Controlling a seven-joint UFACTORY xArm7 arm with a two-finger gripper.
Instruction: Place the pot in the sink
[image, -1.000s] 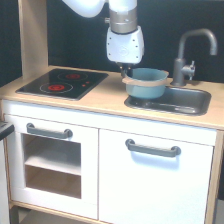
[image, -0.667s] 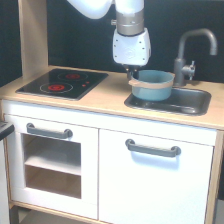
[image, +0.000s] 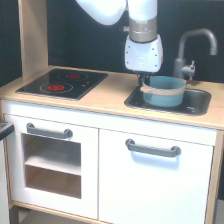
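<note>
The white arm (image: 142, 30) comes down from the top of the exterior view, its last segment standing close to upright above the far-left part of the sink (image: 200, 102). The boxy white wrist housing hangs just above the pot (image: 163, 91), and the dark gripper (image: 145, 80) reaches down from it to the pot's rim on the exterior view's left side. The jaws appear clamped on that rim, though they are small and partly hidden by the housing. The pot sits inside the sink basin, upright, its tan band level; whether its base touches the sink floor cannot be told. A grey tap (image: 192, 52) rises behind the sink. The black stovetop (image: 62, 83) lies well apart on the wooden surface (image: 107, 97).
</note>
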